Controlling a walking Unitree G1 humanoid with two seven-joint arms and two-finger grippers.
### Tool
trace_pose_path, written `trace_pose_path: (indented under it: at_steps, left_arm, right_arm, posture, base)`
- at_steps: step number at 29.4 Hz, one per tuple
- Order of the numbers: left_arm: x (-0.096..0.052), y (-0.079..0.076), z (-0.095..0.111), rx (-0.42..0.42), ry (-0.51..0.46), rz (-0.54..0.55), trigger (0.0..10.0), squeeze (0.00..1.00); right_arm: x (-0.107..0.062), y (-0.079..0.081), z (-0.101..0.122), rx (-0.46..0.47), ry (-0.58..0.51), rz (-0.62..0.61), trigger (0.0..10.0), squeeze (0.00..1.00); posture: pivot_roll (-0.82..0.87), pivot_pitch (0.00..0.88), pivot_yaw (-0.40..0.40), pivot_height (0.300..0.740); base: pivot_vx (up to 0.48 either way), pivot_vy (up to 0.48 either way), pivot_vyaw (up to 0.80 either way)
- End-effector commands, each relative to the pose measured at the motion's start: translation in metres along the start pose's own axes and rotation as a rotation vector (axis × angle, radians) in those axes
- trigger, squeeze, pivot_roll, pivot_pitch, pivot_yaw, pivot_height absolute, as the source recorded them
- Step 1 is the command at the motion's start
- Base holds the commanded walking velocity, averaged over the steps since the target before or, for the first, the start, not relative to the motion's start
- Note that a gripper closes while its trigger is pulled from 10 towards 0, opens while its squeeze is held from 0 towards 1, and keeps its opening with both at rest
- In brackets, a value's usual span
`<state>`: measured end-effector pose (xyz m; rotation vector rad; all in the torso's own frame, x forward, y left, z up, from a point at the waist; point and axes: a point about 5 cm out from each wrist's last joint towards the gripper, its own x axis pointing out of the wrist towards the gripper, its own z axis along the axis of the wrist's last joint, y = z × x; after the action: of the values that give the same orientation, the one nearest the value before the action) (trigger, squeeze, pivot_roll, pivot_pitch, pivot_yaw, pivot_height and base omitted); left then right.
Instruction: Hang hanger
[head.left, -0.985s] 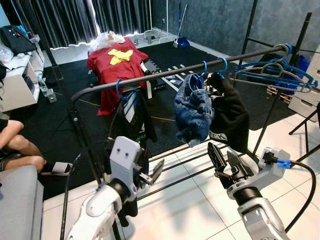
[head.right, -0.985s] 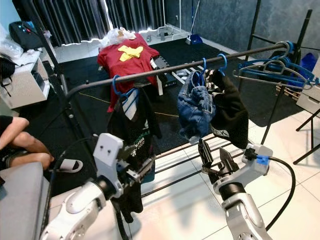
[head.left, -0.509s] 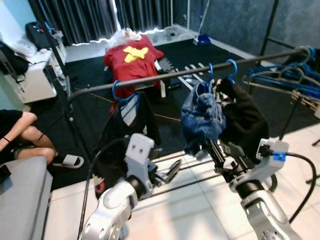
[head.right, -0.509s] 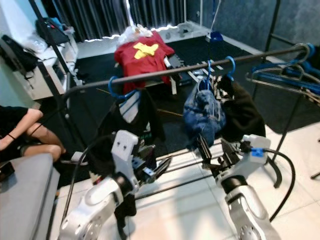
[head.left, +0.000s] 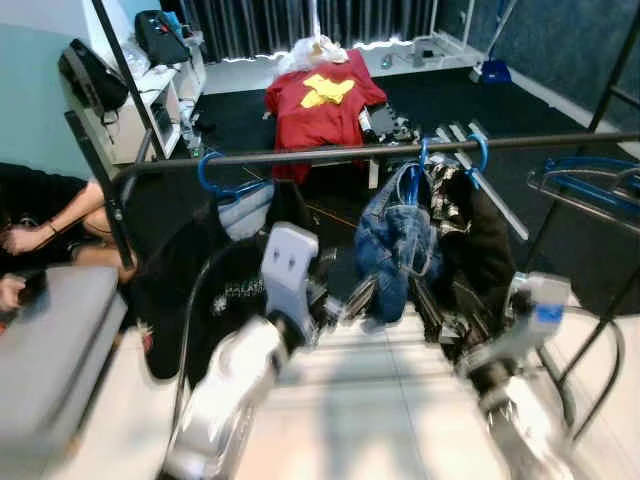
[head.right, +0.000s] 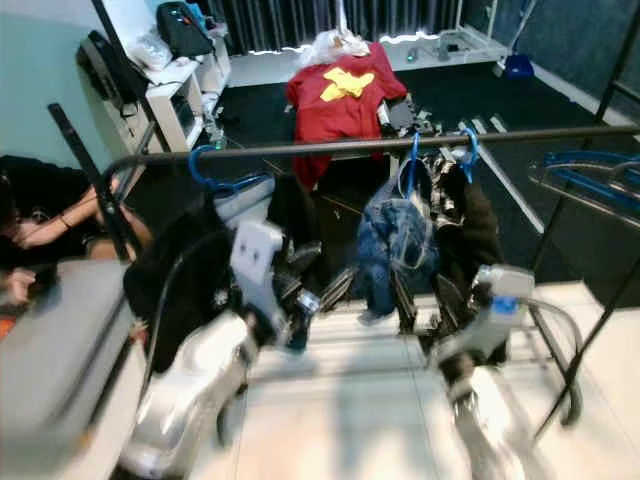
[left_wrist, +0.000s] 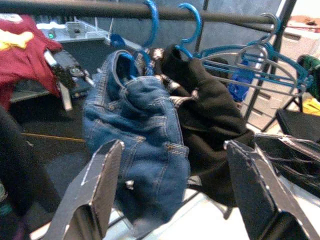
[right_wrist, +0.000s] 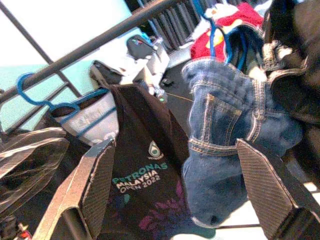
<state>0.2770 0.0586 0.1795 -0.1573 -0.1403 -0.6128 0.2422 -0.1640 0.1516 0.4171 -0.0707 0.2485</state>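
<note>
My left gripper (left_wrist: 167, 195): spread wide, holding nothing.
My right gripper (right_wrist: 185, 192): spread wide, empty too.
Hangers: blue hangers (head.left: 478, 152) with clothes sit on the rail (head.left: 330, 155).
Tip: I think go slow, hook right over the rail.

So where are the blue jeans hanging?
The blue jeans hang from the black rail on a blue hanger, just left of the black garment, ahead of both grippers.

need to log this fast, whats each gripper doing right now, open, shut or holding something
left gripper: open, holding nothing, facing the denim jeans.
right gripper: open, holding nothing, facing the black shirt.
</note>
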Motion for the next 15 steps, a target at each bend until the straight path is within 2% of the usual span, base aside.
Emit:
trace_pose_path:
  at_steps: [1, 2, 4, 6, 11, 12, 15]
  left_arm:
    - [0.008, -0.002, 0.004, -0.027, -0.030, -0.001, 10.0, 0.00]
    - [0.015, 0.002, 0.010, -0.016, -0.054, 0.006, 10.0, 0.00]
    - [0.015, 0.002, 0.010, -0.016, -0.054, 0.006, 10.0, 0.00]
    - [0.029, 0.012, 0.020, 0.002, -0.088, 0.027, 10.0, 0.00]
    - [0.034, 0.017, 0.022, 0.012, -0.096, 0.036, 10.0, 0.00]
    - [0.039, 0.024, 0.025, 0.028, -0.097, 0.056, 10.0, 0.00]
    - [0.043, 0.030, 0.026, 0.046, -0.093, 0.079, 10.0, 0.00]
  right_arm:
    - [-0.002, -0.005, 0.001, 0.009, -0.011, -0.023, 10.0, 0.00]
    - [-0.002, -0.005, 0.001, 0.016, -0.015, -0.025, 10.0, 0.00]
    - [-0.002, -0.005, 0.001, 0.016, -0.015, -0.025, 10.0, 0.00]
    - [-0.001, -0.004, 0.000, 0.020, -0.020, -0.026, 10.0, 0.00]
    - [-0.001, -0.004, 0.000, 0.021, -0.021, -0.026, 10.0, 0.00]
    - [-0.001, -0.004, 0.000, 0.021, -0.024, -0.027, 10.0, 0.00]
    - [0.000, -0.005, 0.000, 0.022, -0.025, -0.027, 10.0, 0.00]
  posture:
    - [-0.18, 0.000, 0.050, 0.740]
    - [-0.18, 0.000, 0.052, 0.740]
    - [-0.18, 0.000, 0.052, 0.740]
    - [-0.20, 0.000, 0.061, 0.740]
    - [-0.20, 0.000, 0.061, 0.740]
    - [-0.20, 0.000, 0.062, 0.740]
    - [-0.20, 0.000, 0.062, 0.740]
  base:
    - [0.000, -0.428, 0.00]
    - [0.000, -0.428, 0.00]
    - [0.000, -0.428, 0.00]
    - [0.126, -0.411, 0.00]
    - [0.248, -0.395, 0.00]
    - [0.000, 0.000, 0.00]
    - [0.000, 0.000, 0.00]
